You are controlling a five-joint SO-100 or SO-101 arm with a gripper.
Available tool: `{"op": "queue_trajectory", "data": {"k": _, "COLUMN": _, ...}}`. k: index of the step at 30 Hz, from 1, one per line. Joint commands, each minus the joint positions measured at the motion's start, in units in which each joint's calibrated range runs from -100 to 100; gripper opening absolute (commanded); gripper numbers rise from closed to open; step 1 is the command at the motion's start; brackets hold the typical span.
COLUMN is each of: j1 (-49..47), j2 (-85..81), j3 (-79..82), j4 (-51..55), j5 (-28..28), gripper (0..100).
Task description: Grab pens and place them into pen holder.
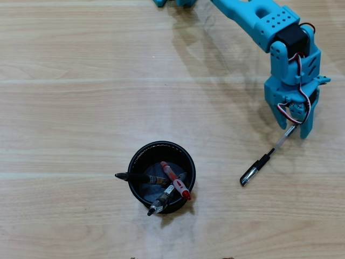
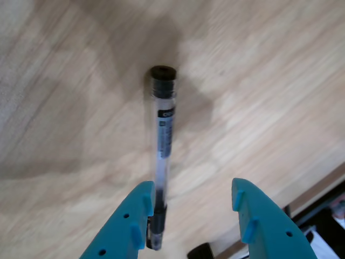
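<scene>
The clear pen with the black cap lies on the wooden table, at about four o'clock of the overhead view, its capped end pointing toward seven o'clock. The pincer stands over the pen's other end with its two blue fingers spread; in the wrist view the barrel runs just beside the left finger, possibly touching it, though blur makes that uncertain. The black mesh pen holder sits at six o'clock, well apart, holding the black pen, the red pen and the grey-sleeved pen.
</scene>
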Motion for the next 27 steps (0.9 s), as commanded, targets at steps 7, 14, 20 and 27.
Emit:
{"op": "queue_trajectory", "data": {"k": 7, "j1": 1.1, "j2": 3.2, "j3": -1.8, "j4": -2.9, "j5": 0.3, "gripper": 17}}
{"op": "queue_trajectory", "data": {"k": 14, "j1": 2.6, "j2": 2.7, "j3": 4.5, "j4": -2.6, "j5": 0.4, "gripper": 16}}
{"op": "queue_trajectory", "data": {"k": 20, "j1": 2.7, "j2": 2.5, "j3": 6.9, "j4": -1.5, "j5": 0.4, "gripper": 15}}
{"op": "queue_trajectory", "data": {"k": 27, "j1": 2.0, "j2": 2.5, "j3": 7.2, "j4": -1.3, "j5": 2.3, "gripper": 14}}
